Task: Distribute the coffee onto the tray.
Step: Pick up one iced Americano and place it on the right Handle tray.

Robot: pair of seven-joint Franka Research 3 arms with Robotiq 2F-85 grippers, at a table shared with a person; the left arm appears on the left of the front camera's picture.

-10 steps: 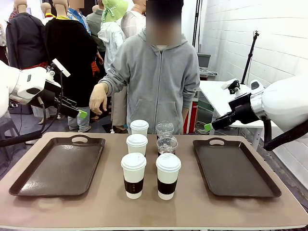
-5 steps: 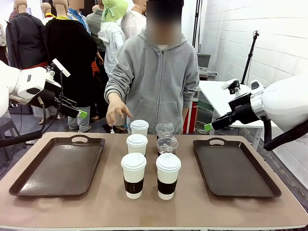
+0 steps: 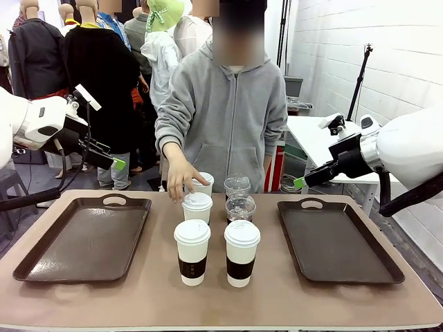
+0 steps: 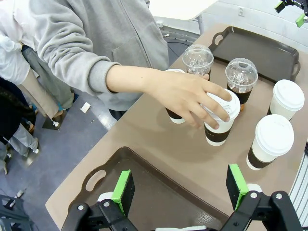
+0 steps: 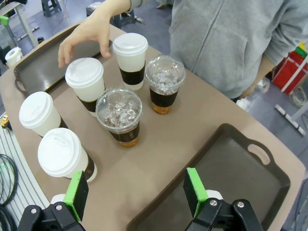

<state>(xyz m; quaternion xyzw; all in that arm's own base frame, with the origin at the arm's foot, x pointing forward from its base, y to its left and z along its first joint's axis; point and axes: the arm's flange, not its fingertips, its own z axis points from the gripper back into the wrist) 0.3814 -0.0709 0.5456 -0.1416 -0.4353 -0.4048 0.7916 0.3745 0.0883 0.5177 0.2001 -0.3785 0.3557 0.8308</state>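
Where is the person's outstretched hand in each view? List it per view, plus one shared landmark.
Front view: hand centre, at the rear white cups.
Left wrist view: hand centre, fingers spread over one white cup's lid.
Right wrist view: hand top left, above the white cups.
Shared landmark: two clear dome-lidded cups beside those white cups.

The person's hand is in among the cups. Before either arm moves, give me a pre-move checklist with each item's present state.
1. The left gripper is open and empty: ok.
2. The right gripper is open and empty: ok.
3. The left tray has bare floor for cups: ok.
4. The right tray has bare floor for cups: ok.
5. The coffee cups stand upright and lidded on the table between the trays: ok.
6. The cup cluster is free of the person: not ok. The person's hand lies over the lid of a white cup.
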